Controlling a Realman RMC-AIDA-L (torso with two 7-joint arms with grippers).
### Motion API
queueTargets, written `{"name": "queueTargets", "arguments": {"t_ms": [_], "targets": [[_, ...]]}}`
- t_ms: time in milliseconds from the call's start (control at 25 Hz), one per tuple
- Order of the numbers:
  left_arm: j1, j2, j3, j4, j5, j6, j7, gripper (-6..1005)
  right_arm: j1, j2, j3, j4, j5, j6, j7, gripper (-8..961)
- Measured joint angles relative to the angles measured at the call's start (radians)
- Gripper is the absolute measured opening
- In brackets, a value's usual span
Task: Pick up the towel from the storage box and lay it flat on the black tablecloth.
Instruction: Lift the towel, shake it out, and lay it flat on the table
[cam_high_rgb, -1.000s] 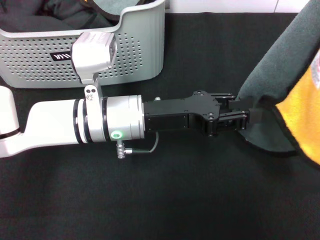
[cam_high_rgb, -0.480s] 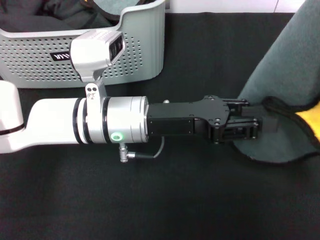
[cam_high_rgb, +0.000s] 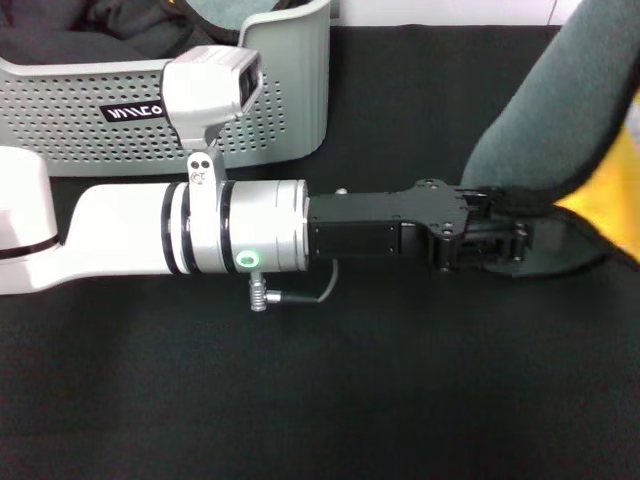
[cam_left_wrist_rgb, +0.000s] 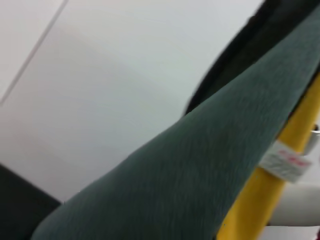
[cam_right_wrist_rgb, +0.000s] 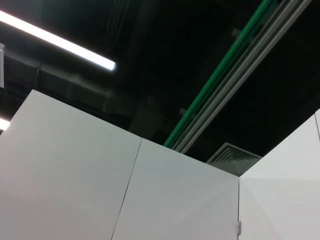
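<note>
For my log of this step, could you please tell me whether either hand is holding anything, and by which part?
The left hand is not gripping the towel but is part open at its lower black-trimmed edge, the cloth hanging above the black tablecloth. The right hand is out of view.

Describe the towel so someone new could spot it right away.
Start from the black tablecloth and follow the white left arm across it to the left gripper. The cloth there, rising off the right of the head view, is the towel. Unlike the dark cloths in the storage box, it is grey on one face and yellow-orange on the other.
</note>
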Motion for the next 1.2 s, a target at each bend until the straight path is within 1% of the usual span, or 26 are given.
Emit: {"name": "queueTargets", "arguments": {"t_ms": [160, 360, 720, 1080, 1200], "targets": [[0.004, 0.004, -0.002, -0.011, 0.000, -0.014, 0.000, 441, 0.007, 0.000, 0.001, 0.000, 0.001, 0.004, -0.008, 11], [0.004, 0.001, -0.004, -0.011, -0.005, -0.021, 0.010, 440, 0.024, 0.000, -0.004, 0.000, -0.001, 0.018, -0.025, 11], [0.010, 0.005, -0.008, -0.011, -0.061, -0.014, 0.010, 439, 0.024, -0.002, -0.002, 0.018, -0.002, 0.040, -0.051, 10], [0.027, 0.007, -0.052, -0.012, -0.068, -0.013, 0.008, 438, 0.018, -0.005, 0.004, 0.026, -0.003, 0.045, -0.067, 10], [0.035, 0.008, -0.066, -0.012, -0.068, -0.012, 0.010, 418, 0.015, -0.006, 0.004, 0.026, -0.004, 0.046, -0.069, 11]]}}
